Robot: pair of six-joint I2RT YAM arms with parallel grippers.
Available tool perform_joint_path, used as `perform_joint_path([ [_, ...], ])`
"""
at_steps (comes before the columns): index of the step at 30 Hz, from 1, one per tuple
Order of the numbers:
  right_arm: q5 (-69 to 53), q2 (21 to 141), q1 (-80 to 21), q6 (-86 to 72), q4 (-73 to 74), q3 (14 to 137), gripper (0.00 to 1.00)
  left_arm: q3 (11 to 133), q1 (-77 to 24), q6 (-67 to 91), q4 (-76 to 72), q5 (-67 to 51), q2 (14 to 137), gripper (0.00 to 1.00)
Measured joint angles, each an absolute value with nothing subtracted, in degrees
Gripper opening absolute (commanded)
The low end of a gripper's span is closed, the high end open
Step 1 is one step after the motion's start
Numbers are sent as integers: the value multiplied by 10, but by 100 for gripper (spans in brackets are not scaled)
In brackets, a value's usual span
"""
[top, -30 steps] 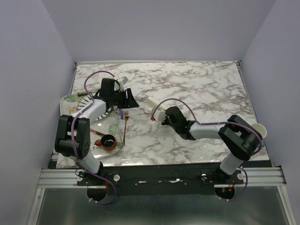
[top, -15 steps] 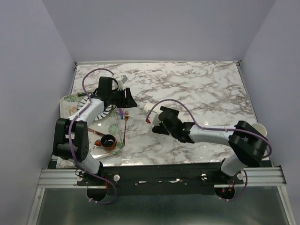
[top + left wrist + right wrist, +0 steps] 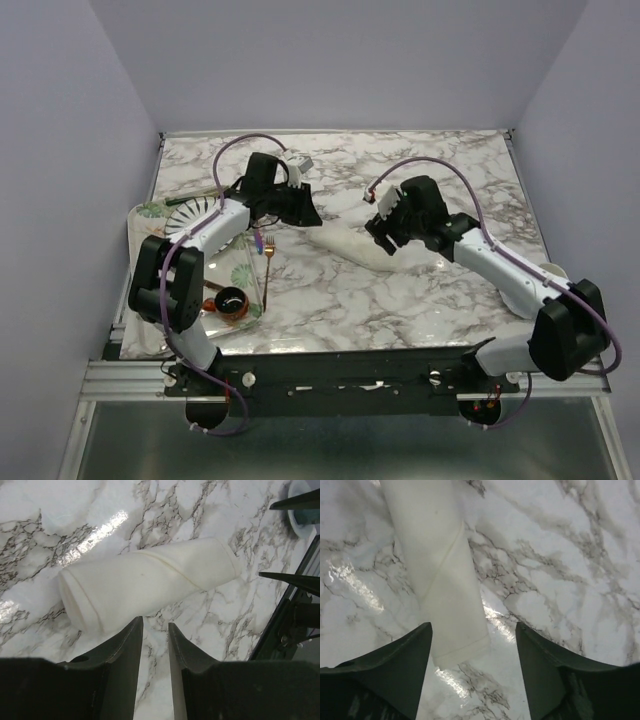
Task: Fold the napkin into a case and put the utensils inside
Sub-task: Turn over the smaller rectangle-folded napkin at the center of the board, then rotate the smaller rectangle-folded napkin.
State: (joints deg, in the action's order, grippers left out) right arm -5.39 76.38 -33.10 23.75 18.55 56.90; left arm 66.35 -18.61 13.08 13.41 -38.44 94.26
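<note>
The napkin (image 3: 345,246) lies mid-table folded into a long, narrow cream case (image 3: 150,582), flat on the marble. My left gripper (image 3: 306,213) hovers just off its left end; the jaws stand a narrow gap apart with only marble between them (image 3: 155,626). My right gripper (image 3: 386,236) is over the case's right end (image 3: 451,630), open wide and holding nothing, the cloth's end lying just ahead of the gap (image 3: 474,632). The utensils sit to the left: a copper-gold fork (image 3: 268,245) and a small purple-blue piece (image 3: 258,240) beside it.
A striped plate (image 3: 185,228) and a leaf-patterned clear tray (image 3: 245,283) sit at the left edge, with a dark brown cup (image 3: 231,299) on the tray's near end. A paper cup (image 3: 555,275) stands at the right edge.
My right arm swung from the table's middle up and to the right, and its gripper went from shut to open. My left gripper moved right toward the case and narrowed. The cloth now lies stretched out.
</note>
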Motion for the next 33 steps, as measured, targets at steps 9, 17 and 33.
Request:
perform_joint_path([
  [9, -151, 908, -289, 239, 294, 610, 48, 733, -221, 133, 159, -380, 1048, 19],
  [17, -197, 1013, -289, 241, 359, 639, 45, 732, -222, 122, 211, -360, 1095, 19],
  [33, -376, 1027, -227, 225, 498, 712, 67, 887, -218, 39, 312, -361, 1211, 37],
])
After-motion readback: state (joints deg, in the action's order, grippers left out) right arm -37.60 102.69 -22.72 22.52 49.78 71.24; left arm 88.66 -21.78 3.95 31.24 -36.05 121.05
